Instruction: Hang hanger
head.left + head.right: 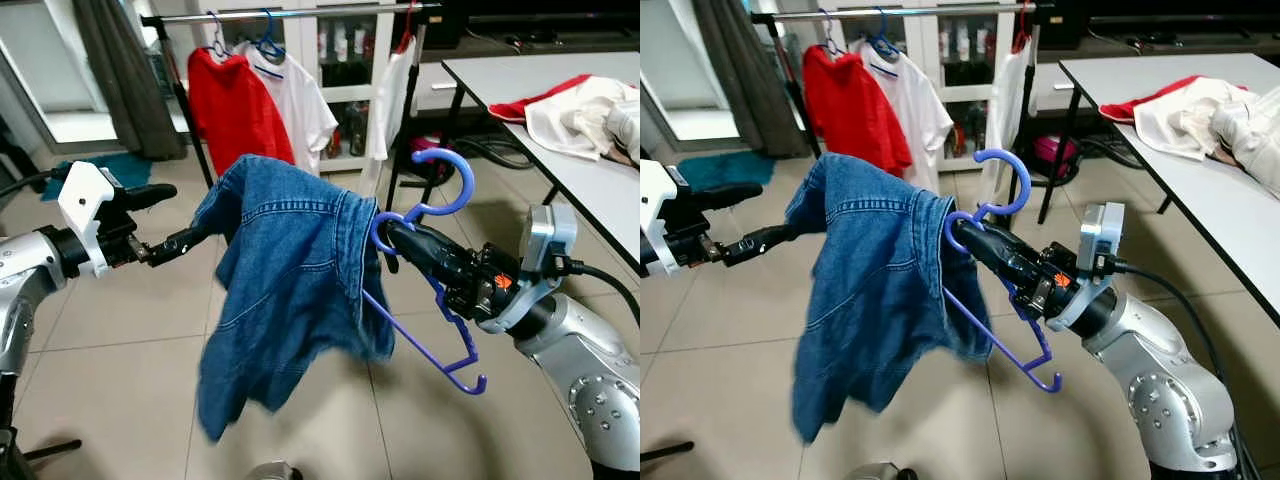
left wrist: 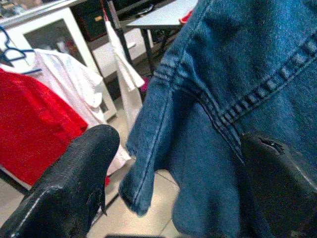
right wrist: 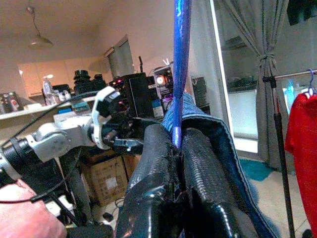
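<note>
The purple hanger point(image 1: 440, 290) sits clamped at its neck between the 2 fingers of the right pincer point(image 1: 392, 232), its hook curling up just above the fingertips and its lower bar trailing down below the wrist. A blue denim garment point(image 1: 290, 280) drapes over it and spreads away from this pincer toward the left pincer point(image 1: 178, 222), whose fingers stand apart, 1 of them under the far edge of the cloth, 1 free above it.

My reading: this is the carry step, with the load held up between both arms and not yet on the clothes rail point(image 1: 290, 14), which stands well beyond both pincers and higher. The next move calls for closing that gap, raising the right pincer and tipping the hook over the bare stretch of rail between the white T-shirt point(image 1: 300, 105) and the white garment point(image 1: 392, 95)

No containers are involved
</note>
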{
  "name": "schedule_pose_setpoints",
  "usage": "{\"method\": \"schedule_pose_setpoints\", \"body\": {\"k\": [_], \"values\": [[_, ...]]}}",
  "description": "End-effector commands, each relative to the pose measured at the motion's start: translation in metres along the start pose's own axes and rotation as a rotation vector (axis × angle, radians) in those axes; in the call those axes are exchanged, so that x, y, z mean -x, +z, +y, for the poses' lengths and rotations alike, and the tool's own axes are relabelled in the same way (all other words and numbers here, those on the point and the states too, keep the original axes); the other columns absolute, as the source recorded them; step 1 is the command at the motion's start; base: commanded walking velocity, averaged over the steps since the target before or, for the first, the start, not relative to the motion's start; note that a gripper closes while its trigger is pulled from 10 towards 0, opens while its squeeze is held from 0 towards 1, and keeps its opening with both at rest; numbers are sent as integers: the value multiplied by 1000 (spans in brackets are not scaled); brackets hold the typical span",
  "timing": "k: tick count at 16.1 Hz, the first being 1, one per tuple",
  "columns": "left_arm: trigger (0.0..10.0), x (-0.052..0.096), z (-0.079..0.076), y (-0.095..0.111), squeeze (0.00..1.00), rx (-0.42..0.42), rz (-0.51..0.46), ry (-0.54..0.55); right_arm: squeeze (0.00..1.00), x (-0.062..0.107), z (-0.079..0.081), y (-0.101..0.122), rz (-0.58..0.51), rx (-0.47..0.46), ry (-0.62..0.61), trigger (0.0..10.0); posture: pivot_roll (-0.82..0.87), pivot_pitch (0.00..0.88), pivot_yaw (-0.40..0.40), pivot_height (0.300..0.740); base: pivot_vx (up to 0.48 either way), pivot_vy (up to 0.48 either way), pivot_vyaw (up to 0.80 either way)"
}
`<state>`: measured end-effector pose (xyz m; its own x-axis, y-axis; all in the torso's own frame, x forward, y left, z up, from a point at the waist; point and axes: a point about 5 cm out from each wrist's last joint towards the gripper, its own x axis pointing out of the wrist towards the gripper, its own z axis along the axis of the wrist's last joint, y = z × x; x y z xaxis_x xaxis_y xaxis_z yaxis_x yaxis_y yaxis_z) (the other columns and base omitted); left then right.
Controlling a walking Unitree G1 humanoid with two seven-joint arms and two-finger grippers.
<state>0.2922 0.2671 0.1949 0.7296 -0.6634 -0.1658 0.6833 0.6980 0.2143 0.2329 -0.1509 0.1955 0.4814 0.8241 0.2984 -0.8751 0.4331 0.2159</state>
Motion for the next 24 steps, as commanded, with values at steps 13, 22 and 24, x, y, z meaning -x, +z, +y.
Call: {"method": "schedule_pose_setpoints", "body": {"k": [13, 22, 24], "values": [[0, -83, -59, 11, 0, 182, -267, 93, 0, -29, 2, 13, -80, 86, -96, 10000, -46, 32, 48, 740, 0, 0, 0], [0, -82, -73, 7, 0, 216, -261, -38, 0, -32, -2, 11, -84, 84, -144, 10000, -43, 32, 52, 740, 0, 0, 0], [0, -80, -76, 9, 0, 219, -279, -79, 0, -32, -5, 10, -86, 89, -173, 10000, -45, 31, 54, 740, 0, 0, 0]]}}
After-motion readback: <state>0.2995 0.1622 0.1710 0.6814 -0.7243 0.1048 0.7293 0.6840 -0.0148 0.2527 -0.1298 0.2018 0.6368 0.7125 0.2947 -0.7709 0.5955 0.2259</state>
